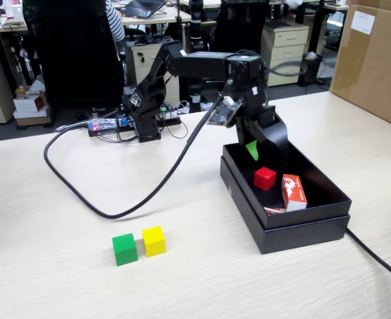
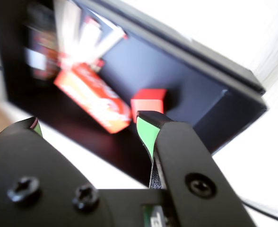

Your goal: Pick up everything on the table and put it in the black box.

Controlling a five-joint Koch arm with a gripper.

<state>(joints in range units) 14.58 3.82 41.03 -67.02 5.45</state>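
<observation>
Inside black box (image 1: 295,229), plain red cube (image 1: 264,178) (matte), claw (image 1: 252,151) spread wide, empty.

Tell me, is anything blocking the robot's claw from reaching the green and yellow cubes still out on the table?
Nothing visible does. The gripper hangs open over the black box, and bare table lies between the box and the green cube and yellow cube. The arm's black cable curves across farther back, clear of them.

Black plastic arm (image 1: 182,73), black cable (image 1: 109,199), screwed gripper (image 2: 89,135) with green-lined fingers (image 2: 146,132).
</observation>
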